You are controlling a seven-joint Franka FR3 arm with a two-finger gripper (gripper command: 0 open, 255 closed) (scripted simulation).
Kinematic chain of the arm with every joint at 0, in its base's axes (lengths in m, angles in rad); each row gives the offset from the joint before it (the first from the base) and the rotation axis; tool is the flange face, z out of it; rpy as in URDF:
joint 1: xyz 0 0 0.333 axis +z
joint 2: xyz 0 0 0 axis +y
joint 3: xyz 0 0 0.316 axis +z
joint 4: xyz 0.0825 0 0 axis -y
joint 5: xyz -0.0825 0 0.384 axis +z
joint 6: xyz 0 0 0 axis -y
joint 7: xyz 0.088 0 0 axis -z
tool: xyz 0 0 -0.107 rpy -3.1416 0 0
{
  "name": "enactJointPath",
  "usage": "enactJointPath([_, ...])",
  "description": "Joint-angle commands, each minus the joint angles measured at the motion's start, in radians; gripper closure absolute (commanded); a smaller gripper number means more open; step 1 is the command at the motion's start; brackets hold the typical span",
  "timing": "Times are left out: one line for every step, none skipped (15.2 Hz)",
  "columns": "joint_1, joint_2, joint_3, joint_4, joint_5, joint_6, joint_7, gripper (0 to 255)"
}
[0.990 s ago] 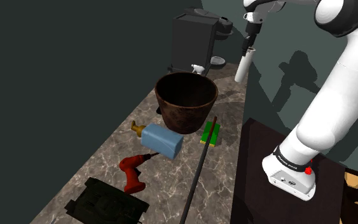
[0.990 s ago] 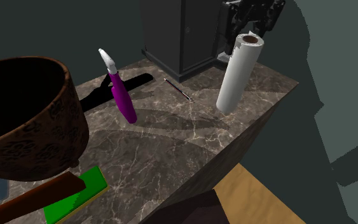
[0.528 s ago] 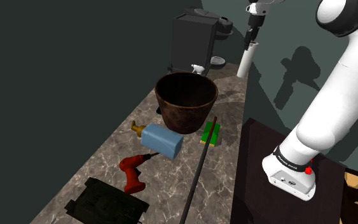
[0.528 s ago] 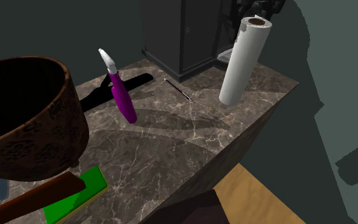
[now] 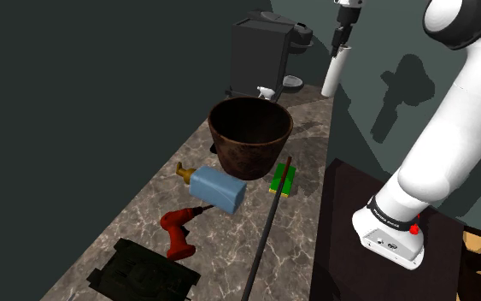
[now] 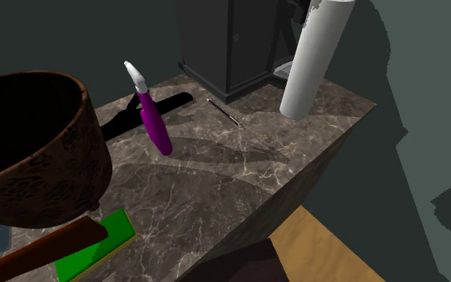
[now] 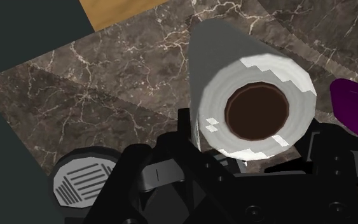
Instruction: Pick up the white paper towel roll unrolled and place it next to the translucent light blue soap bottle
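Observation:
The white paper towel roll (image 5: 334, 73) hangs nearly upright above the far end of the marble counter (image 5: 230, 248), off its surface, with my gripper (image 5: 342, 41) shut on its top end. In the second exterior view the roll (image 6: 315, 60) rises past the picture's upper edge. In the wrist view its white side (image 7: 222, 60) and brown core sit clasped between the black fingers. The light blue soap bottle (image 5: 218, 188), with a gold pump, lies on its side mid-counter, far from the roll and in front of the brown bowl.
A big brown bowl (image 5: 250, 133) stands between roll and soap bottle. A green sponge (image 5: 283, 180), a long dark rod (image 5: 268, 224), a red drill (image 5: 178, 233) and a black flat object (image 5: 144, 272) lie nearby. A dark coffee machine (image 5: 261, 53) and a purple bottle (image 6: 153, 114) stand at the far end.
The gripper has risen with the roll in it; the roll's lower end has come up higher above the counter and its top has left the second exterior view.

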Motion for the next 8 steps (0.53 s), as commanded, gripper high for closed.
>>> enactJointPath([-0.002, 0.004, -0.001, 0.033, 0.002, -0.03, -0.001, 255])
enactJointPath([-0.003, 0.007, -0.001, 0.05, 0.003, -0.044, -0.001, 255])
enactJointPath([-0.005, 0.01, -0.002, 0.067, 0.005, -0.059, -0.002, 255])
enactJointPath([-0.006, 0.014, -0.003, 0.085, 0.007, -0.074, -0.003, 255])
enactJointPath([-0.008, 0.018, -0.003, 0.103, 0.009, -0.089, -0.004, 255])
enactJointPath([-0.01, 0.022, -0.004, 0.122, 0.012, -0.104, -0.006, 255])
enactJointPath([-0.012, 0.027, -0.005, 0.141, 0.014, -0.119, -0.007, 255])
enactJointPath([-0.015, 0.032, -0.006, 0.161, 0.017, -0.134, -0.008, 255])
